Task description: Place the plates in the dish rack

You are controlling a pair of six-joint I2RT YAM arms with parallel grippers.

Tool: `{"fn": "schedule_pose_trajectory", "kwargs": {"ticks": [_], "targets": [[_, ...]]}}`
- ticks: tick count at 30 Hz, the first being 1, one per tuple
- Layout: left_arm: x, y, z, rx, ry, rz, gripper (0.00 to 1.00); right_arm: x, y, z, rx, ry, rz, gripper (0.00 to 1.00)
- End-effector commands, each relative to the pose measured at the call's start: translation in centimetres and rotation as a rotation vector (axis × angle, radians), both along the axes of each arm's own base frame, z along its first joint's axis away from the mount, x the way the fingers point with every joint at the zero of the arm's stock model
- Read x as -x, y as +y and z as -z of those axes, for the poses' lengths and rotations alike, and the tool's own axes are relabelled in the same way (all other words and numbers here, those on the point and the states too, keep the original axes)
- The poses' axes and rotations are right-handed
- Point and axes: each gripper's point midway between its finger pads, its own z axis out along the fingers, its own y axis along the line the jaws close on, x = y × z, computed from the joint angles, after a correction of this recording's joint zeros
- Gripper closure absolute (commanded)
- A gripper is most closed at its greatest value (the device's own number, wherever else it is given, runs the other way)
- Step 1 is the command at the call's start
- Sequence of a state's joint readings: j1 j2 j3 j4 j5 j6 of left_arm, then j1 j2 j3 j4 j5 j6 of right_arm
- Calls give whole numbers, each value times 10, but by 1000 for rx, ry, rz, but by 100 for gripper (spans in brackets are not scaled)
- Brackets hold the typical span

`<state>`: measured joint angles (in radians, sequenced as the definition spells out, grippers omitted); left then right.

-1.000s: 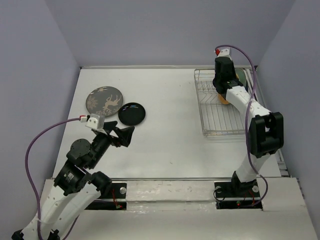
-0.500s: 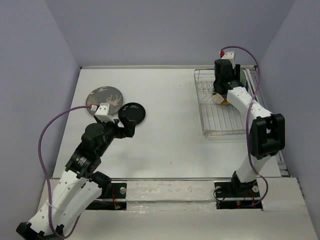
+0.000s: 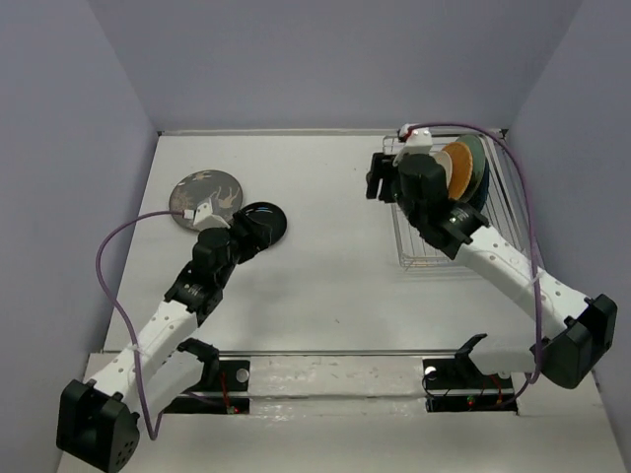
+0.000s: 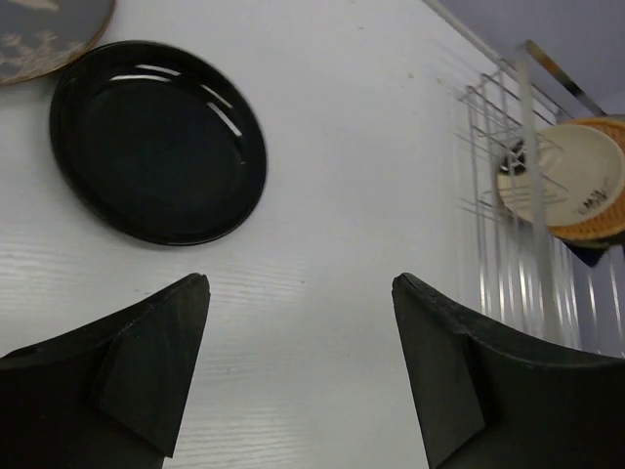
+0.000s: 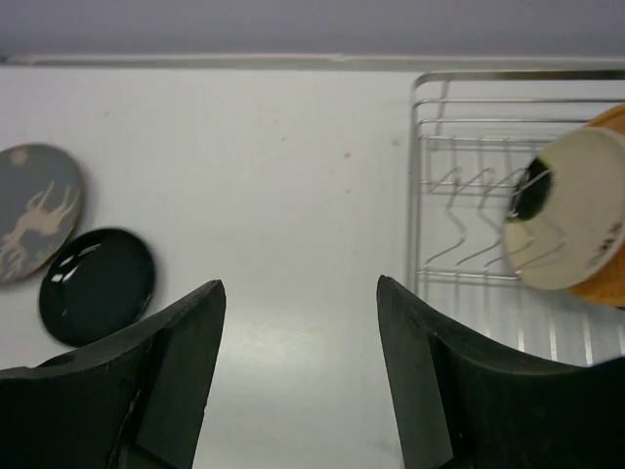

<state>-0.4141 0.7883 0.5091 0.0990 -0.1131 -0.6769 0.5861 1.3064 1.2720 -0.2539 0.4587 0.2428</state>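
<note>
The left gripper (image 4: 301, 285) gapes wide and empty just below the glossy black plate (image 4: 156, 142) at upper left, while the right gripper (image 5: 301, 291), open and empty, hangs left of the dish rack (image 5: 518, 76), which holds the cream plate (image 5: 574, 210).

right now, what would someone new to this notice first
Two plates lie flat at the far left of the table: a glossy black plate and a grey patterned plate beside it. Far right, a wire dish rack holds upright plates, a cream plate among them. The left gripper and the right gripper hang open and empty.
</note>
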Motion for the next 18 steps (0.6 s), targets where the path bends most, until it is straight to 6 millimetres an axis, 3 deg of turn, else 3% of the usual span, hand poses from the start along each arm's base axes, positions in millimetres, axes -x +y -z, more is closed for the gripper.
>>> {"fn": "schedule_pose_trajectory", "kwargs": {"ticks": [1,3,7,9,13,15,18], "targets": [[-31,31,7,103,-25,-264,15,42,67,22,-79,26,-182,32],[-43,43,23,44,13,-323,14,65,91,30,-96,38,-263,32],[-54,65,62,44,108,-394,15,92,110,46,-105,66,-353,32],[-57,76,80,69,139,-429,16,96,106,51,-98,69,-359,32],[-67,84,98,54,193,-445,18,104,104,45,-111,54,-392,32],[-75,83,98,84,188,-435,22,107,108,44,-119,56,-422,32],[-81,78,115,104,238,-413,26,110,113,47,-127,60,-450,33]]}}
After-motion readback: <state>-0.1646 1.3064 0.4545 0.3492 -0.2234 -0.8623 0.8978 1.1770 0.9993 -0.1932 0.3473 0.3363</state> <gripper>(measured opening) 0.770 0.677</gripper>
